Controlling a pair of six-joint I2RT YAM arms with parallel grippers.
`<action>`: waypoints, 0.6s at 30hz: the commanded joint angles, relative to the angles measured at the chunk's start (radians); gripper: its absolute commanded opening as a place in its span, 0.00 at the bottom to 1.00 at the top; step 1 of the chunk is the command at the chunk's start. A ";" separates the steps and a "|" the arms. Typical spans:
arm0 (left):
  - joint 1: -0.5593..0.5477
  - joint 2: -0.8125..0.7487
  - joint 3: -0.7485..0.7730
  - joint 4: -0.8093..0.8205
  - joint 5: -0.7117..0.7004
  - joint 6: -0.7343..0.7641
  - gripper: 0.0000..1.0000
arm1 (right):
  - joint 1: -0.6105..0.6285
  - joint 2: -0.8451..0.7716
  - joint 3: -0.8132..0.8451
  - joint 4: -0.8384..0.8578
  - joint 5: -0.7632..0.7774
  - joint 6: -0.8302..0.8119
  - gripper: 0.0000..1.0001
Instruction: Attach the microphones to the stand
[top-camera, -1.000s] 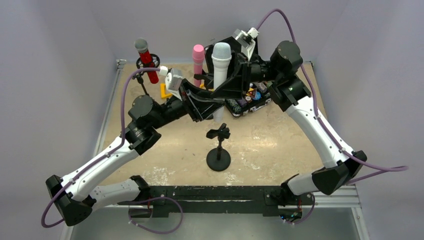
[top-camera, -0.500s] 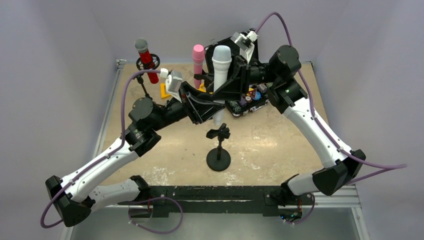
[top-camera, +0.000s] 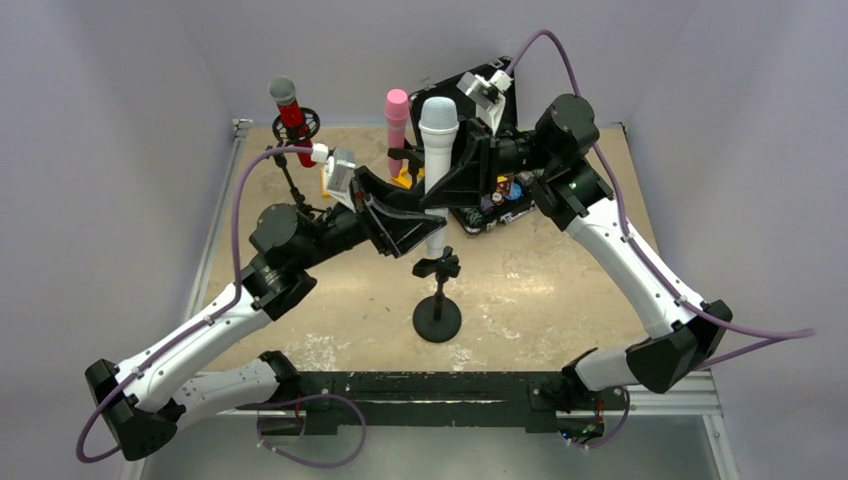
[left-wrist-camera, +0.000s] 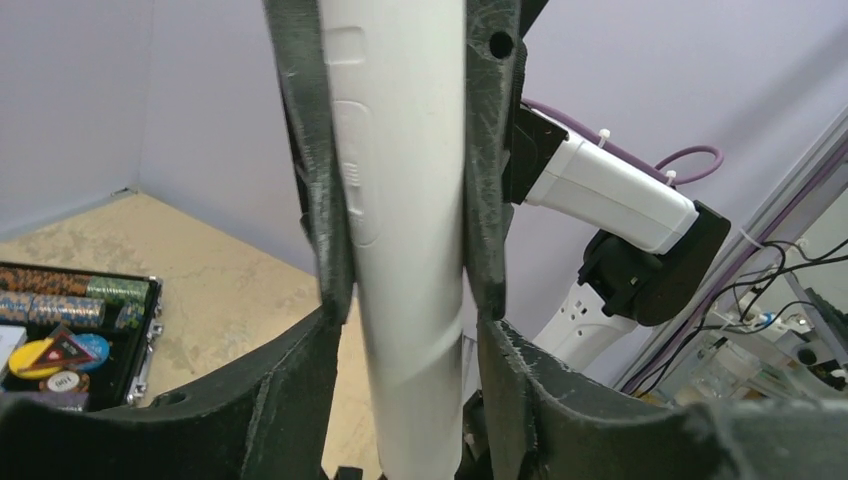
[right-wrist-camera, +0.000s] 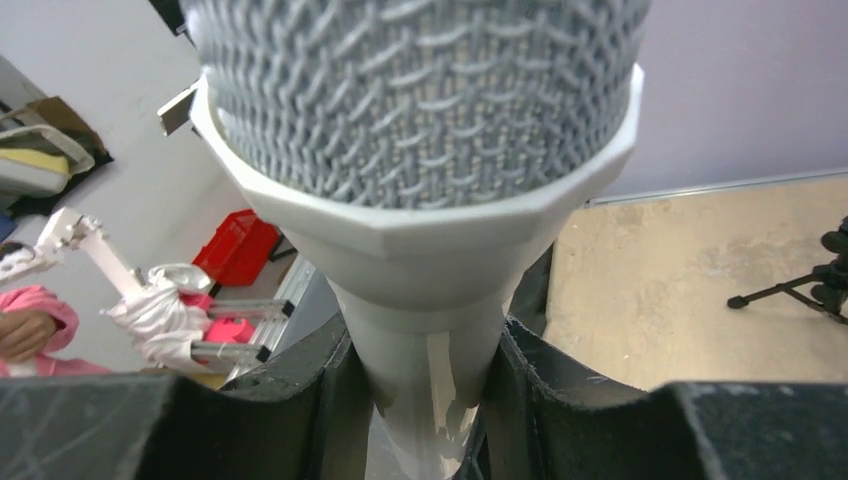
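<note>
The white microphone (top-camera: 438, 125) stands upright over the middle of the table, mesh head up. My right gripper (top-camera: 447, 180) is shut on its neck just under the head; the right wrist view shows both fingers (right-wrist-camera: 330, 390) against the neck. My left gripper (top-camera: 425, 225) is lower, round the white body (left-wrist-camera: 405, 250), with a narrow gap on each side. The microphone's lower end hangs just above the clip of a black round-base stand (top-camera: 437, 318). The red microphone (top-camera: 291, 118) sits in a stand at the back left. The pink microphone (top-camera: 397, 122) stands upright behind, its foot hidden.
An open black case of poker chips (top-camera: 497, 200) lies at the back right, under the right arm; it also shows in the left wrist view (left-wrist-camera: 70, 330). A yellow object (top-camera: 328, 183) sits by the red microphone's tripod. Grey walls close in the table on three sides.
The white microphone has moved slightly with both grippers, its lower end closer to the black stand's clip. The left arm has shifted a little to the left.
</note>
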 joint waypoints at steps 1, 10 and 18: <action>0.014 -0.127 -0.038 -0.023 0.000 0.003 0.67 | 0.003 -0.048 0.021 -0.057 -0.061 -0.097 0.00; 0.043 -0.269 0.127 -0.455 -0.070 0.123 0.87 | 0.005 -0.093 0.003 -0.404 -0.048 -0.479 0.00; 0.043 -0.008 0.402 -0.494 0.020 0.120 0.87 | 0.007 -0.098 0.018 -0.433 -0.086 -0.516 0.00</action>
